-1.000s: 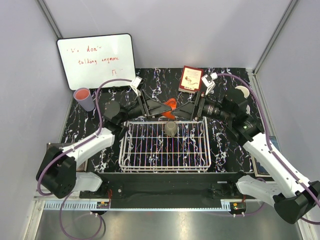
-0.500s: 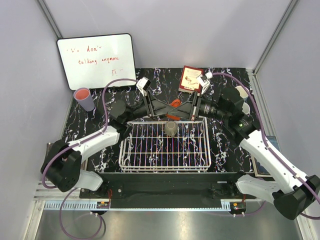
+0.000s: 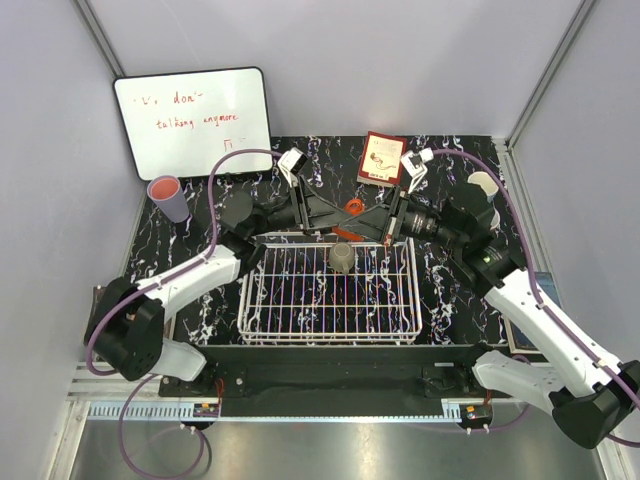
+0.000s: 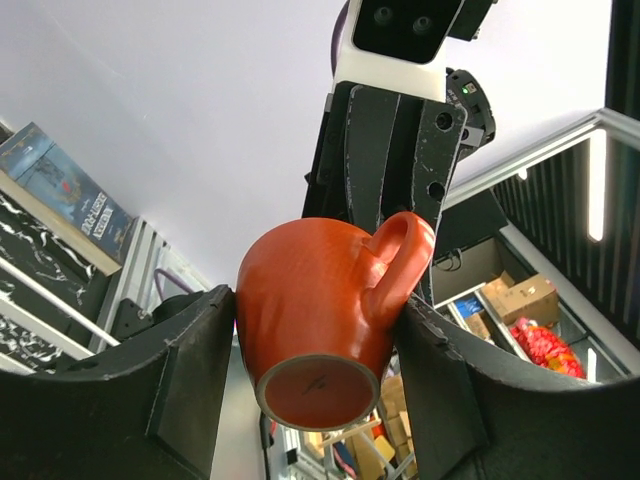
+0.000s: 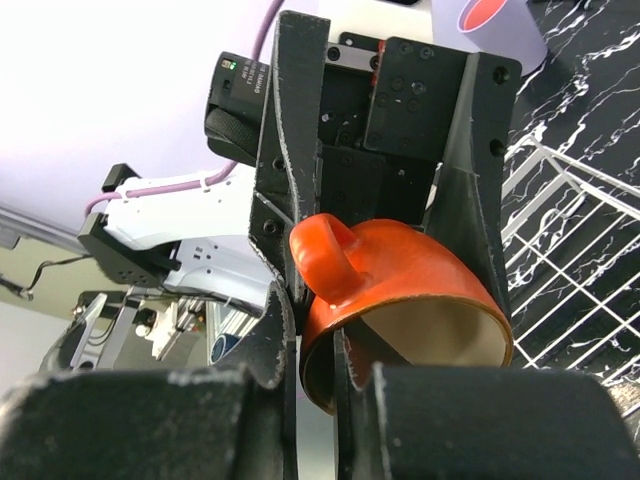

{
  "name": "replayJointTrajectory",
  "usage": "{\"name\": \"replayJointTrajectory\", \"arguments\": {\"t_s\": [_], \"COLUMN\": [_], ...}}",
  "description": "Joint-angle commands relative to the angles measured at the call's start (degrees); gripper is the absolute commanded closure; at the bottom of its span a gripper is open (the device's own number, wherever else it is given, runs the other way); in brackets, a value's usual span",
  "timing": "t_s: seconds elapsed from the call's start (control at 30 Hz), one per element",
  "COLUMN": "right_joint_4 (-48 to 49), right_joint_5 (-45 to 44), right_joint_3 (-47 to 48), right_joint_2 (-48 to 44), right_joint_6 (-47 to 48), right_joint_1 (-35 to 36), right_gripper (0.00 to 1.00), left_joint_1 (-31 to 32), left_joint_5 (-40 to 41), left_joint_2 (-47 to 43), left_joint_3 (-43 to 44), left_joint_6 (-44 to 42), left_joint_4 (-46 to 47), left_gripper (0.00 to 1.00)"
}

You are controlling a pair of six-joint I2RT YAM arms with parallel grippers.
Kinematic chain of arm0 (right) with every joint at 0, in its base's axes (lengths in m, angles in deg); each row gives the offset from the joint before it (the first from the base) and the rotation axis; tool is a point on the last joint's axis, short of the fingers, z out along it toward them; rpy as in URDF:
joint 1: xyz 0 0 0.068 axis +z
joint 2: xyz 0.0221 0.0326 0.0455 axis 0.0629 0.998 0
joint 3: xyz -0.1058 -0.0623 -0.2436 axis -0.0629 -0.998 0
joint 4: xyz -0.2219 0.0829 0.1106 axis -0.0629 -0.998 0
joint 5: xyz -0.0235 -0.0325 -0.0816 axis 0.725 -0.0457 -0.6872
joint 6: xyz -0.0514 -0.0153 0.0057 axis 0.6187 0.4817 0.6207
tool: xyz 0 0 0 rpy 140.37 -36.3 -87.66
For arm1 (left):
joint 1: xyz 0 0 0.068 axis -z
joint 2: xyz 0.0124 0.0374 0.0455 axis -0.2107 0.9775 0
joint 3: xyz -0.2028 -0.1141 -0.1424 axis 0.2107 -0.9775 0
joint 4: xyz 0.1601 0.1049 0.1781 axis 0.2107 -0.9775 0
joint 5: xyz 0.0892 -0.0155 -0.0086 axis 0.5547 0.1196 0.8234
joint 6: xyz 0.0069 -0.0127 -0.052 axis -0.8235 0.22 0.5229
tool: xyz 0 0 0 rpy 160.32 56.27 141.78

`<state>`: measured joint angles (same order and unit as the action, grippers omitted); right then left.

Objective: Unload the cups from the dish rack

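An orange-red mug [image 3: 352,207] hangs in the air just beyond the far edge of the white wire dish rack [image 3: 330,338], held from both sides. My left gripper [image 3: 336,212] is shut on its body, base toward the left wrist camera [image 4: 310,300]. My right gripper [image 3: 369,215] is shut on the mug's rim [image 5: 410,270] beside the handle, one finger inside and one outside. A grey-olive cup [image 3: 342,258] stands in the rack near its far side. A lavender tumbler [image 3: 167,197] stands on the table at the far left.
A whiteboard [image 3: 192,120] with red writing leans at the back left. A red book lies at the back middle. A pale round thing [image 3: 485,183] shows behind the right arm. Grey walls close in both sides.
My right gripper has closed on the mug's rim. My left wrist has shifted a little to the right, and the mug with it.
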<state>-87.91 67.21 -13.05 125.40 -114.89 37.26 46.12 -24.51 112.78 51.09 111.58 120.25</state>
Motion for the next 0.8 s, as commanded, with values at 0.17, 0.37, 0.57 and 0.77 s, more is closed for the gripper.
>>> {"name": "replayJointTrajectory", "arguments": {"t_s": [0.17, 0.37, 0.57, 0.77], "right_joint_4": [-4.7, -4.7, -4.8, -17.5], "right_joint_5": [1.0, 1.4, 0.0, -14.2], "right_joint_3": [-1.3, -1.7, -2.4, 6.7], "right_joint_2": [-4.8, -5.3, -6.0, -0.6], "right_joint_6": [1.7, 1.7, 2.0, 11.7], "right_joint_1": [1.2, 1.2, 1.2, 1.2], "right_gripper": [1.00, 1.00, 1.00, 1.00], "left_joint_1": [-8.1, -10.0, -12.1, -12.8], "left_joint_5": [3.2, 2.5, 2.7, 5.3], "left_joint_2": [1.2, 1.0, -0.1, -3.0], "left_joint_3": [5.9, 5.9, 4.9, 5.2], "left_joint_6": [-2.6, -2.6, -4.0, -13.6], "left_joint_4": [-3.4, -4.6, -7.2, -24.5], "left_gripper": [0.30, 0.12, 0.09, 0.10]}}
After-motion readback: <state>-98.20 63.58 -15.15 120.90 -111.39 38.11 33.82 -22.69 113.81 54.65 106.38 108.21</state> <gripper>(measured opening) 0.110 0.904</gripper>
